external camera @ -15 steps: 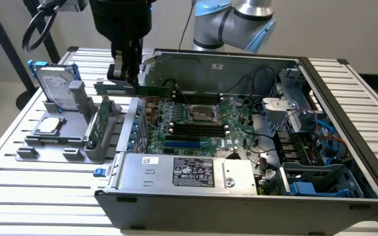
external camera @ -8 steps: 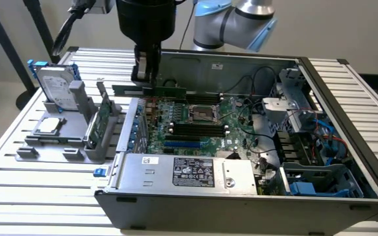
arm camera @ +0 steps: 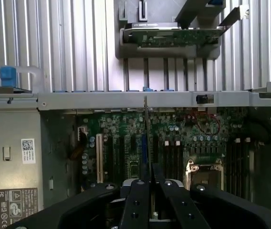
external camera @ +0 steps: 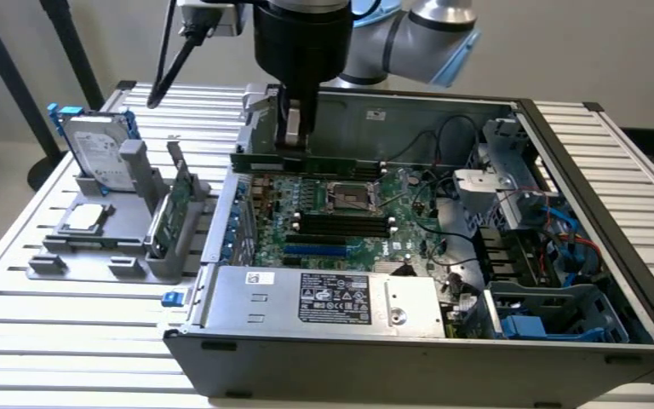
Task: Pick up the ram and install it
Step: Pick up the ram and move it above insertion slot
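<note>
Green ram [external camera: 344, 161], clamped in tool [external camera: 293, 147], hangs clear above motherboard [external camera: 339, 220].

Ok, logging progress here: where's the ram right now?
Clamped in the gripper, the ram hangs above the open computer case, over the motherboard's slots, left of the processor socket in the wrist view.

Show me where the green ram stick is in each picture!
Exterior view: the ram hangs level from the fingers, over the motherboard.
Wrist view: the ram is a thin edge-on line between the fingers.
Shared landmark: the silver processor socket.
</note>
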Robot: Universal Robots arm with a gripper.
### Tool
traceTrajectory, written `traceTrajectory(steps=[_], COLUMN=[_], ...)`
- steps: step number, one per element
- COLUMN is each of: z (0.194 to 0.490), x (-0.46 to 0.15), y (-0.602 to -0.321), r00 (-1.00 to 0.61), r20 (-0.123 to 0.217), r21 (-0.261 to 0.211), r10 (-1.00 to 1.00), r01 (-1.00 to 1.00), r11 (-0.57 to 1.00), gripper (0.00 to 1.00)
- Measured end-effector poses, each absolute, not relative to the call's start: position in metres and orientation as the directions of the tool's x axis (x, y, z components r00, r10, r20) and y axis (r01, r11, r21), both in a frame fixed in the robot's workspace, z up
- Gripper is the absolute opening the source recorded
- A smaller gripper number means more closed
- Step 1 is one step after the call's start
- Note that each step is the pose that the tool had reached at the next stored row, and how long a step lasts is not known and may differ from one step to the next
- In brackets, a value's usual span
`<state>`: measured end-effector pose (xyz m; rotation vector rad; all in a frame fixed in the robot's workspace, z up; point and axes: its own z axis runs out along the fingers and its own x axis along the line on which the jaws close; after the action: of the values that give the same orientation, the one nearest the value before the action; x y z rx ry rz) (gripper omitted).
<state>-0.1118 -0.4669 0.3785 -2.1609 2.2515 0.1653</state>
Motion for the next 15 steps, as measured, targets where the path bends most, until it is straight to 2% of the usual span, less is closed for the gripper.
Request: traceTrajectory(steps=[6, 15], z=[0.368, 0.357], x=[-0.091, -0.075], y=[-0.462, -0.43], r00=[-0.043, -0.043], r20=[-0.083, -0.062], r21=[0.065, 0.064], r10=[-0.996, -0.997], r01=[-0.997, -0.997], r11=[0.038, 0.039], gripper=[0.14, 0.14])
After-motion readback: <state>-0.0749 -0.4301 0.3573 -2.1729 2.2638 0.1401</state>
